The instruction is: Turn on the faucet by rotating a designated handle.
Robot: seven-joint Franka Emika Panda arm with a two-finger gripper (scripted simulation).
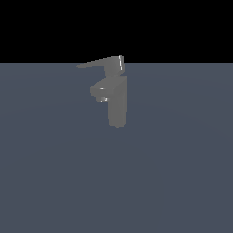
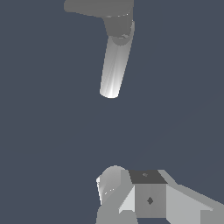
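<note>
The faucet [image 1: 117, 102] is a small matte grey tap standing upright on the dark floor in the middle of the exterior view. Its short rounded spout [image 1: 101, 92] sticks out toward that view's left. The handle [image 1: 98, 63], a thin flat lever, runs from the blocky cap on top and points the same way. In the wrist view the faucet [image 2: 114, 61] and its handle [image 2: 94, 6] show with a stretch of bare floor between them and my gripper [image 2: 148, 197]. Only a pale blocky cluster of the gripper shows at the frame's edge, touching nothing. The exterior view does not show the gripper.
A flat dark blue-grey floor [image 1: 173, 173] spreads around the faucet on every side. Beyond its far edge there is only black background.
</note>
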